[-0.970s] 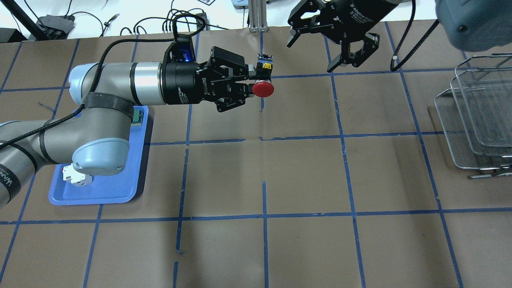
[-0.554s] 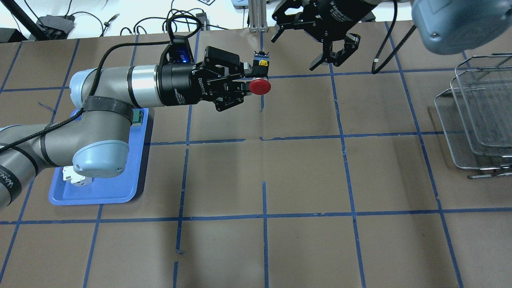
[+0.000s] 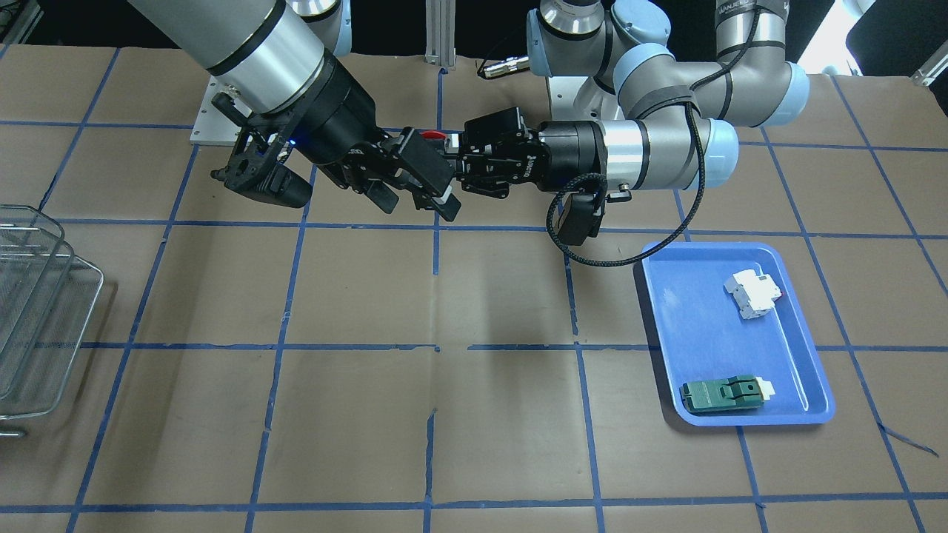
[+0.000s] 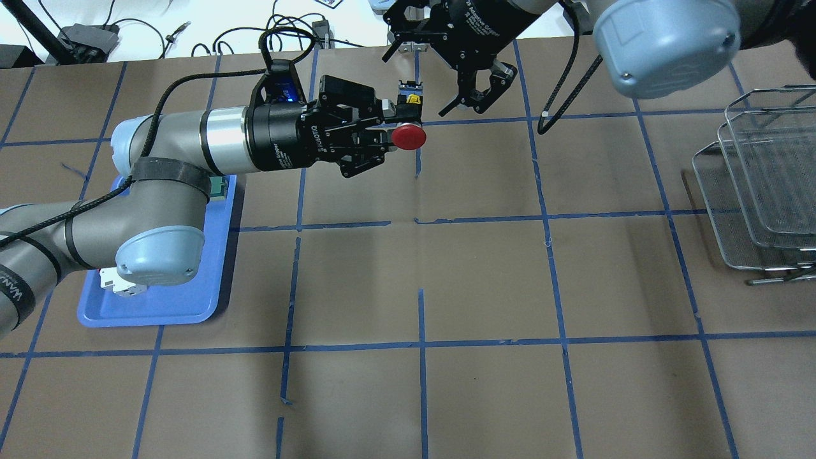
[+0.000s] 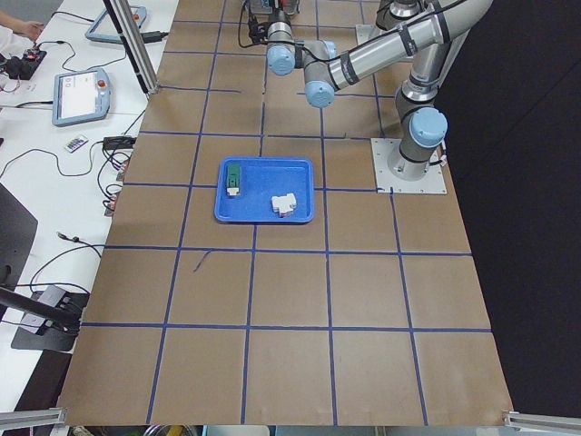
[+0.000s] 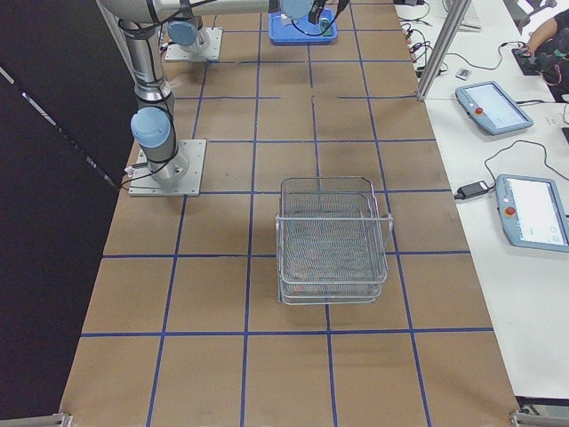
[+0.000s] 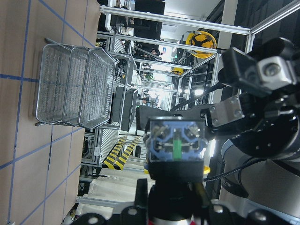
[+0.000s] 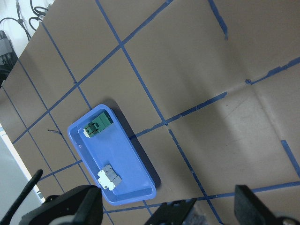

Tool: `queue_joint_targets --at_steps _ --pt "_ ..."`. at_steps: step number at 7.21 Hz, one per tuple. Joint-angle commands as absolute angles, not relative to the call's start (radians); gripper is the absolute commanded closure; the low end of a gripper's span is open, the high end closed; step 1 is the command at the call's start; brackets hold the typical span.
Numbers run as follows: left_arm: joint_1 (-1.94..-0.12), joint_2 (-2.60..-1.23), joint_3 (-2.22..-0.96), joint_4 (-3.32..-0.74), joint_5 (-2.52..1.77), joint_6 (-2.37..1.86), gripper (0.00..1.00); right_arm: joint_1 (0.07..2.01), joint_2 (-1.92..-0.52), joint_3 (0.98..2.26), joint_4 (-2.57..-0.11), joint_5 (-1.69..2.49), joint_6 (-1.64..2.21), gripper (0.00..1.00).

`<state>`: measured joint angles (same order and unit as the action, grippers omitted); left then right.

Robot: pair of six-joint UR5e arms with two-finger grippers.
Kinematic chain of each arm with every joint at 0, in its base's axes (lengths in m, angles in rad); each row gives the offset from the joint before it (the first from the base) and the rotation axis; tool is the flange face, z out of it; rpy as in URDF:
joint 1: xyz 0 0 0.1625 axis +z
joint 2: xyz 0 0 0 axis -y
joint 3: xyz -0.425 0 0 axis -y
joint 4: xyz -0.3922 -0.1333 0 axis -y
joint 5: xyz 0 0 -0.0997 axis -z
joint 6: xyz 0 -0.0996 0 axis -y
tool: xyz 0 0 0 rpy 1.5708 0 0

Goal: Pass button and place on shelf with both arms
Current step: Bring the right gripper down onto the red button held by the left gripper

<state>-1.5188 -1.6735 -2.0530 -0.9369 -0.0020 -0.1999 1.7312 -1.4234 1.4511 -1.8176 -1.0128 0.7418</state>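
Left pincer (image 4: pixel 389 136) gripping button (image 4: pixel 408 137), red cap, black barrel

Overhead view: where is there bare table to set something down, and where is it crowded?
Bare: the wide stretch of table between the tray and the shelf. Crowded: above its middle, where the left gripper holds the button and the open right gripper hangs close by.

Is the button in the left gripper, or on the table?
In the left gripper: its fingers close on the button behind the red cap, off the table.
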Motion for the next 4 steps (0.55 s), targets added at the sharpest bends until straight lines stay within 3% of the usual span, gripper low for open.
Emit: queue_joint_targets --at_steps 1,3,4 --pt "-1.52 -1.674 -2.052 -0.936 -0.002 -0.195 1.0 1.753 -1.422 1.454 -1.818 -1.06 0.735 0.39" --pt "-1.52 -1.672 -2.051 -0.936 -0.002 -0.196 1.0 1.753 -1.42 1.456 -1.818 -1.054 0.729 0.68" --pt "-1.52 -1.672 -2.051 -0.936 -0.002 -0.196 1.0 1.753 -1.42 1.456 -1.816 -1.052 0.726 0.75"
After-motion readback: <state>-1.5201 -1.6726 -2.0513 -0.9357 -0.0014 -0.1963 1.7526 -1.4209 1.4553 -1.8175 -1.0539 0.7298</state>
